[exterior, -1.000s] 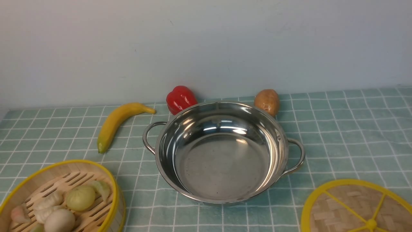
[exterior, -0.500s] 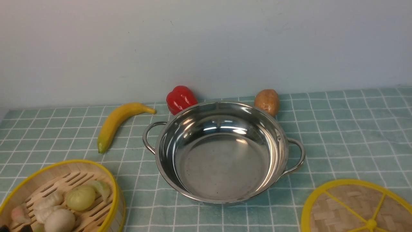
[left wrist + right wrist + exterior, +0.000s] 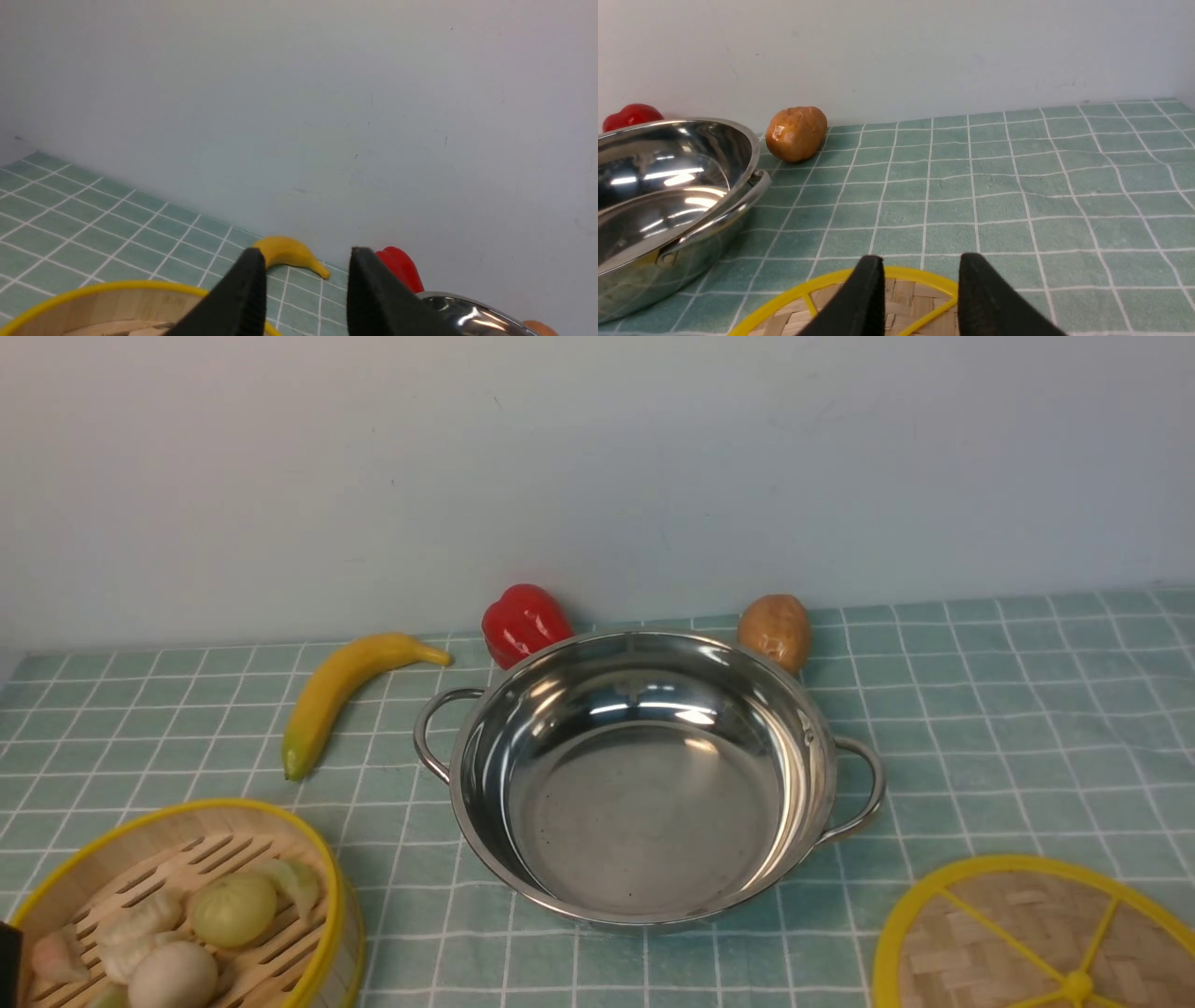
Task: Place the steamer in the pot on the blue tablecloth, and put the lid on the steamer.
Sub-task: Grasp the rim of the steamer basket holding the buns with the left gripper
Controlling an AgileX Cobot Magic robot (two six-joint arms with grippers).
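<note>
Left fingers [image 3: 243, 298] and right fingers [image 3: 864, 298] stand parted, holding nothing. Yellow-rimmed bamboo steamer [image 3: 187, 821] sits near left on tablecloth [image 3: 1027, 709], carrying pale vegetables [image 3: 233, 907]. Shiny steel pot [image 3: 485, 737] stands centre; woven lid [image 3: 990, 933] lies flat near right, below right fingers.

- Left gripper [image 3: 308, 253]: black jaws stand parted, a clear gap between them.
- Right gripper [image 3: 920, 259]: black jaws likewise parted.
- Left arm [image 3: 7, 963]: only a dark sliver at the front view's lower-left edge.
</note>
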